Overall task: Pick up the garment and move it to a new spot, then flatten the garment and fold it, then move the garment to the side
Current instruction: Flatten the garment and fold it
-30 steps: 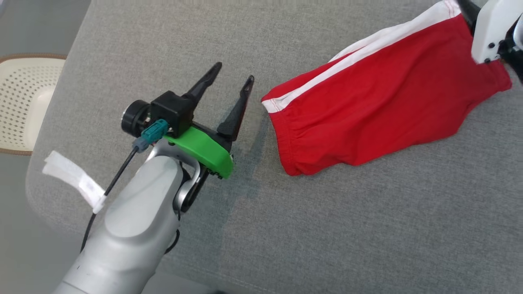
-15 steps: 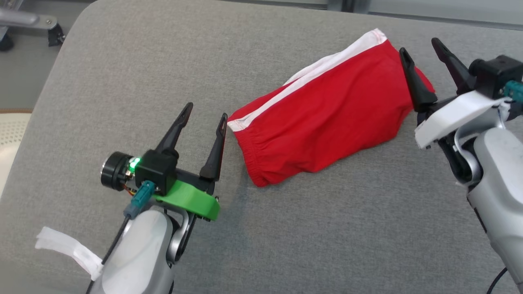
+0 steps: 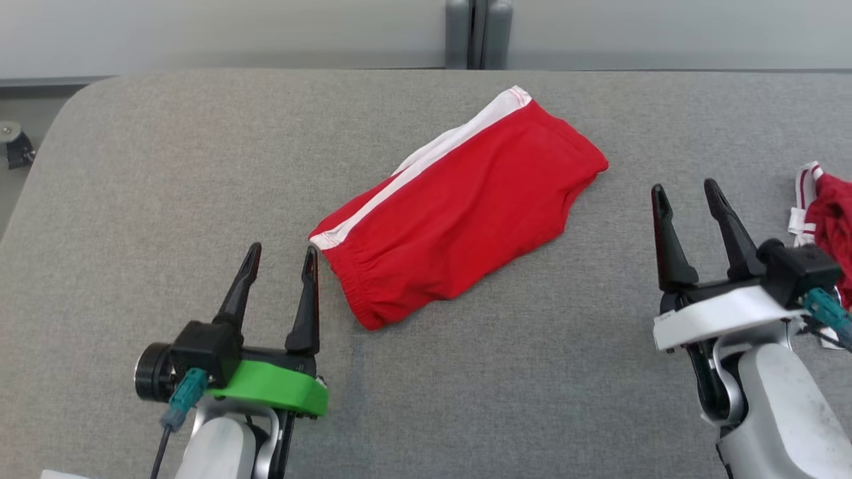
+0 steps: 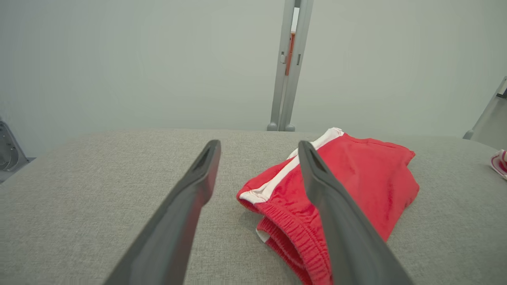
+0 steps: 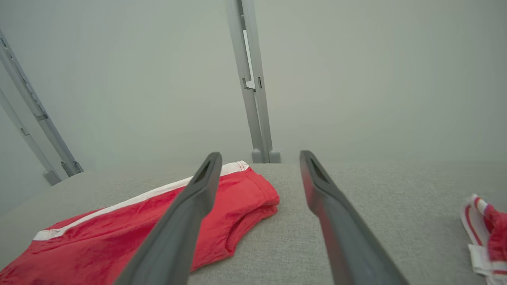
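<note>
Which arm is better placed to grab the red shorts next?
Left, probably. The left gripper is open, fingertips well above the level of the shorts; the right gripper, also open, sits farther off.

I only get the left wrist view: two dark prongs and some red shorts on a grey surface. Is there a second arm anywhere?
Observer: Yes. In the head view the right gripper hangs to the right of the red shorts, open and holding nothing.
Operator: And the red-and-white scrap at my far right edge?
Observer: That is a second garment, bunched up on the grey surface, just beyond the right gripper.
Operator: Are my prongs gripping the shorts?
Observer: No. From above, the left gripper is open, and its tips only look beside the waistband end, not around it. The nearer tip is too high to brush the cloth.
</note>
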